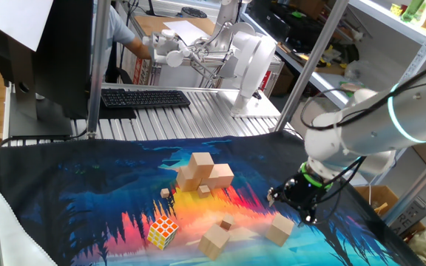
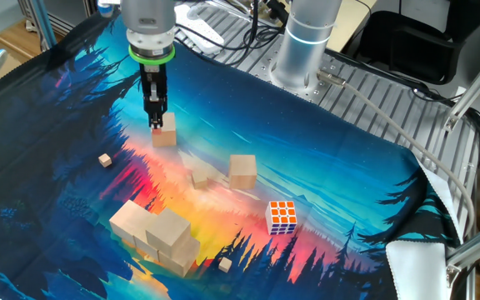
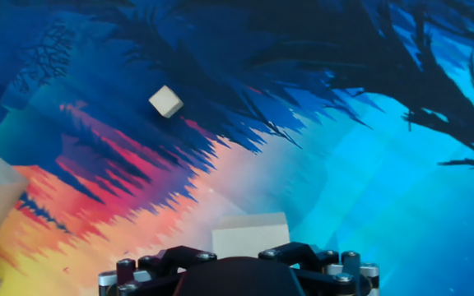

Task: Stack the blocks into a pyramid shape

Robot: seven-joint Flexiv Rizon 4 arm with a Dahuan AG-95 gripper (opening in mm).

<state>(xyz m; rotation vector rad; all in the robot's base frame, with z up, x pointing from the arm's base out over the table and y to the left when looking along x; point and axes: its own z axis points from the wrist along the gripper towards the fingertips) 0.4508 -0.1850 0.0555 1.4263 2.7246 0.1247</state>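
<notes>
— Wooden blocks first: where do they lie?

— Several sit bunched together on the colourful mat [image 2: 365, 158] as a cluster of blocks [image 2: 158, 232], with one resting on top of the others. Two more lie apart from it: a loose block [image 2: 242, 172] near the middle of the mat, and a second block [image 2: 165, 133] over by the arm.

— And the gripper?

— The gripper [image 2: 154, 123] points straight down above that second block, close over it. Its fingers stand spread wide, and nothing is held between them. From the hand view the block's pale top [image 3: 250, 234] shows just in front of the gripper body.

— Is it touching the block?

— I cannot tell; in the fixed views the fingertips appear right at its upper edge.

— What else is on the mat?

— A puzzle cube [image 2: 282, 216] stands off from the cluster, and tiny wooden cubes are scattered about, one [image 2: 105, 160] off on its own on the dark part of the mat, one [image 2: 224, 264] near the cluster. A keyboard [image 1: 145, 97] lies on the slatted metal table behind the mat.
</notes>
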